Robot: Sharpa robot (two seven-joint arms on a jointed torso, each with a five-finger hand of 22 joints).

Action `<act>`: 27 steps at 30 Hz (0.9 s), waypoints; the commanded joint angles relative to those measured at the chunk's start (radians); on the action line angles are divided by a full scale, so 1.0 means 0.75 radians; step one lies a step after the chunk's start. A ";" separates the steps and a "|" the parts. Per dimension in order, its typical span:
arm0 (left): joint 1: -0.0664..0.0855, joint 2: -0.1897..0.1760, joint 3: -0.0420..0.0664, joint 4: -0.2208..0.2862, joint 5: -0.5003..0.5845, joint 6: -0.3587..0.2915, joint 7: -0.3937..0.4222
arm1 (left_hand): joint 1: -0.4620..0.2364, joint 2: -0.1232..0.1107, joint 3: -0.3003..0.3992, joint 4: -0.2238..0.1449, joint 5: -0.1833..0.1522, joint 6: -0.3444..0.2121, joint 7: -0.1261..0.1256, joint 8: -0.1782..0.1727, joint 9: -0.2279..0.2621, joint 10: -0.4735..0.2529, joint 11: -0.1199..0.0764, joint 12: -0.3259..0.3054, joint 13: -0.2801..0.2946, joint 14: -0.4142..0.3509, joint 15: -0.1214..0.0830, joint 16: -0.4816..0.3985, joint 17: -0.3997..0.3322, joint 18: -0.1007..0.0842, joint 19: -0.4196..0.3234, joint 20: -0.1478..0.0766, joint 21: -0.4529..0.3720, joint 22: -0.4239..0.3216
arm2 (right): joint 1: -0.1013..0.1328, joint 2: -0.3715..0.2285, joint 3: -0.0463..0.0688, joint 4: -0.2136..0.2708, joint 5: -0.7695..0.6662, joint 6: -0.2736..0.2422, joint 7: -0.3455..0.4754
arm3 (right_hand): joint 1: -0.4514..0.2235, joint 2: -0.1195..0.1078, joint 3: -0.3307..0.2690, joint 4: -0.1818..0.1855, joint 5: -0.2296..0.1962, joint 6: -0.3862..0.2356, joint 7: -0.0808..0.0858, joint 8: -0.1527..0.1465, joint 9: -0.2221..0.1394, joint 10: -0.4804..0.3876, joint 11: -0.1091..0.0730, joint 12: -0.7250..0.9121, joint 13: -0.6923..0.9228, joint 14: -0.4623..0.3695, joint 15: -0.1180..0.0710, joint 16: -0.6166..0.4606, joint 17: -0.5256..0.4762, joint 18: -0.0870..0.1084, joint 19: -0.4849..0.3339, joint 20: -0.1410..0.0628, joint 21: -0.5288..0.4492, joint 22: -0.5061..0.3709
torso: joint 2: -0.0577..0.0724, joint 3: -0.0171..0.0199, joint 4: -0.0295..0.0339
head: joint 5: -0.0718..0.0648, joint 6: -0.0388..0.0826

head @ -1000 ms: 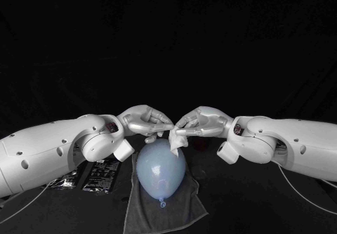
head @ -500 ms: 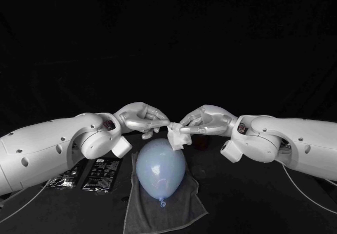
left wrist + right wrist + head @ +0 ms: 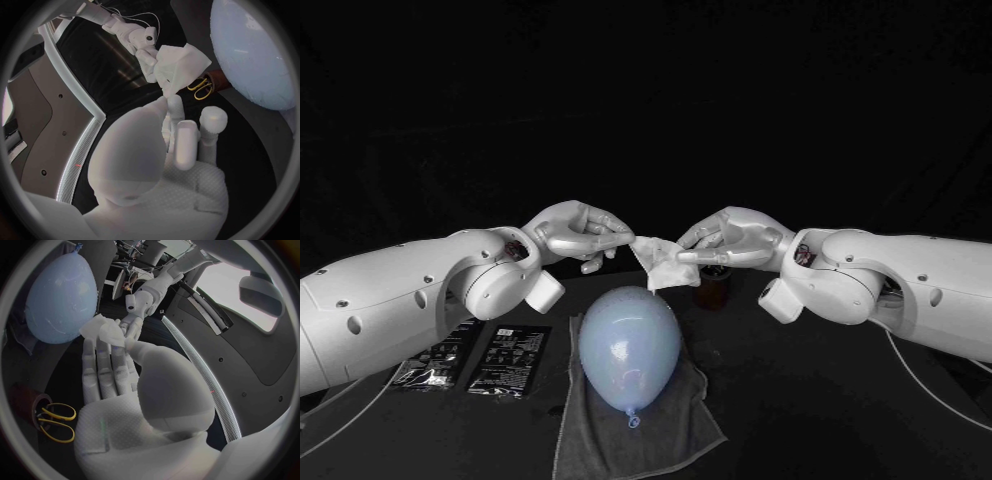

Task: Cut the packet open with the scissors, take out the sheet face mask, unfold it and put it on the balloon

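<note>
Left hand (image 3: 574, 232) and right hand (image 3: 733, 238), raised side by side above the black table (image 3: 848, 420), each pinching the white sheet face mask (image 3: 668, 265) between thumb and fingertips, the remaining fingers curled loosely; neither hand holds anything else. The mask is a folded, crumpled wad stretched between the two hands, its free part drooping beneath the right hand's grip. It hangs over the far end of the balloon (image 3: 632, 345); the left wrist view shows a gap between mask (image 3: 181, 62) and balloon (image 3: 250, 55), with the right hand (image 3: 147, 55) gripping the mask from the opposite side of the left hand (image 3: 169, 150). The pale blue balloon lies lengthwise on a grey towel (image 3: 646, 435), its knot pointing toward the robot. Two dark packets (image 3: 509, 358) lie flat, side by side, on the table to the robot's left of the towel. The yellow-handled scissors (image 3: 53, 420) stand in a dark cup on the table below the right hand (image 3: 119, 385), well apart from the mask (image 3: 103, 330), on the far side of the balloon (image 3: 59, 295).
</note>
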 commanded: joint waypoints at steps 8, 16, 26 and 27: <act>0.011 0.034 0.014 -0.055 0.006 -0.042 0.051 | 0.001 -0.019 0.054 -0.037 0.004 -0.001 0.000 0.020 0.042 0.014 0.002 -0.011 -0.005 0.010 -0.004 0.009 0.006 -0.013 0.010 -0.002 0.011 0.005 | 0.064 0.037 0.002 -0.090 -0.102 0.022 -0.050 | -0.007 0.008 0.004 -0.012 0.006 0.009 -0.004 0.005 0.051 0.002 -0.006 -0.001 0.002 0.008 -0.001 -0.001 0.003 0.013 -0.011 -0.001 0.008 0.006 | -0.001 -0.0013 -0.0002 | 0.006 0.017; 0.027 0.068 0.024 -0.140 -0.001 -0.063 0.068 | -0.001 -0.022 0.062 -0.040 0.004 -0.002 0.001 0.024 0.044 0.018 0.002 -0.013 -0.004 0.012 -0.004 0.010 0.009 -0.014 0.011 -0.003 0.013 0.007 | 0.128 0.079 0.002 -0.189 -0.232 0.102 -0.117 | -0.012 0.007 0.003 -0.015 0.006 0.010 -0.005 0.005 0.052 0.003 -0.006 -0.001 0.002 0.009 -0.001 -0.001 0.004 0.013 -0.011 -0.001 0.010 0.008 | -0.002 -0.0020 -0.0002 | 0.008 0.028; 0.033 0.123 0.027 -0.273 0.008 -0.105 0.099 | -0.005 -0.026 0.072 -0.044 0.004 -0.004 0.001 0.028 0.046 0.020 0.003 -0.018 -0.008 0.014 -0.004 0.012 0.011 -0.014 0.011 -0.003 0.015 0.010 | 0.186 0.147 0.003 -0.291 -0.469 0.167 -0.188 | -0.020 0.005 0.003 -0.019 0.006 0.012 -0.006 0.007 0.055 0.006 -0.008 0.000 0.003 0.013 -0.002 -0.001 0.006 0.013 -0.011 -0.002 0.014 0.013 | 0.000 -0.0011 -0.0008 | 0.011 0.042; 0.033 0.126 0.028 -0.283 0.009 -0.107 0.101 | -0.005 -0.026 0.072 -0.044 0.004 -0.004 0.001 0.028 0.046 0.020 0.003 -0.018 -0.008 0.014 -0.004 0.012 0.011 -0.014 0.011 -0.003 0.015 0.010 | 0.189 0.155 0.003 -0.299 -0.492 0.166 -0.195 | -0.020 0.005 0.003 -0.019 0.006 0.012 -0.006 0.007 0.055 0.006 -0.008 0.000 0.003 0.013 -0.002 -0.001 0.006 0.013 -0.011 -0.002 0.014 0.013 | 0.000 -0.0013 -0.0008 | 0.012 0.044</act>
